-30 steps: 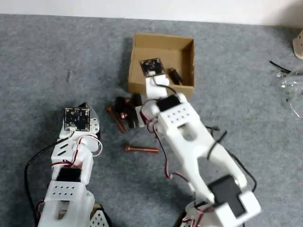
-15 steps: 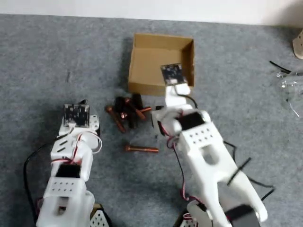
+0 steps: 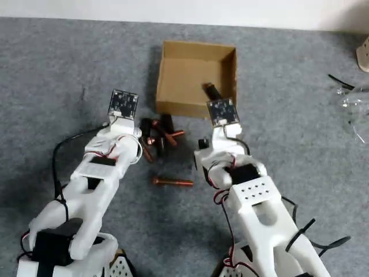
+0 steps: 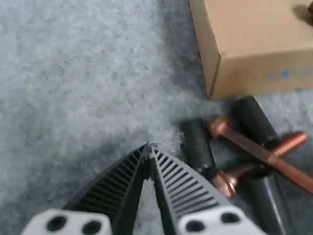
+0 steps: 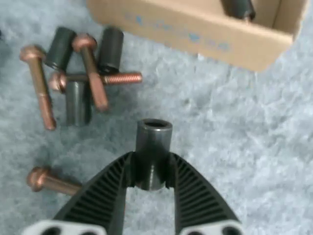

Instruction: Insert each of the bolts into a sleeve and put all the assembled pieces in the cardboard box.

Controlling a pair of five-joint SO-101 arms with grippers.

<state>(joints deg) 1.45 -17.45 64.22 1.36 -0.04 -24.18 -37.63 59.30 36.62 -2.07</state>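
In the right hand [image 5: 151,161]: a dark sleeve [image 5: 154,142], clamped between the two fingers, upright, hollow end turned toward the wrist camera. Held above the grey tabletop [image 5: 254,137], near the front wall of the cardboard box [image 5: 186,34] but clear of it.

Left hand [image 4: 149,149] pinched fully together, fingertips touching, nothing between them. Poised low over the tabletop just beside the heap, with the nearest black sleeve close to the tips.

Just in front of the cardboard box, toward its left front corner in the high view: a heap [image 3: 157,135] of copper bolts [image 5: 90,68] and black sleeves [image 5: 78,100], lying crosswise and touching one another. Three sleeves and three bolts countable there from the right wrist view, with one bolt laid across the top of the others.

Apart from the heap and nearer the arms: a lone bolt [image 3: 173,182], flat on the tabletop, between the two arms.

Inside the cardboard box, close to its right wall: one dark piece [image 3: 212,91], lying down. Hard to tell whether a bolt sits in it.
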